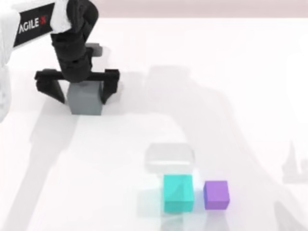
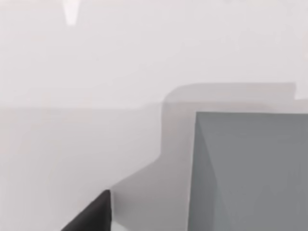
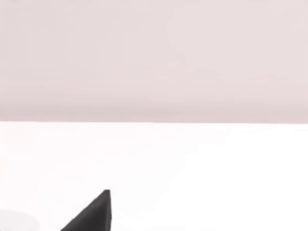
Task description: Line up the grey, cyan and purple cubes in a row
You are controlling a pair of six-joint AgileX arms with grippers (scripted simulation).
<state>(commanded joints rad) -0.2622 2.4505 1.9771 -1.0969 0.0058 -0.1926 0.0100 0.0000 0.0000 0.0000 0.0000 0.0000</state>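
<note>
The grey cube [image 1: 86,101] sits at the table's back left. My left gripper [image 1: 82,91] hangs over it, open, with one black finger on each side of the cube. In the left wrist view the grey cube [image 2: 250,173] fills the near corner, and a gap of table separates it from the one visible fingertip [image 2: 98,214]. The cyan cube [image 1: 178,193] and the smaller purple cube [image 1: 216,195] stand side by side near the front edge, a small gap apart. Of my right gripper, only one fingertip [image 3: 96,214] shows, over bare table with nothing by it.
A faint pale square patch [image 1: 169,158] lies just behind the cyan cube. The white table [image 1: 231,96] spreads wide between the grey cube and the front pair. A pinkish wall [image 3: 154,57] bounds the table's far edge.
</note>
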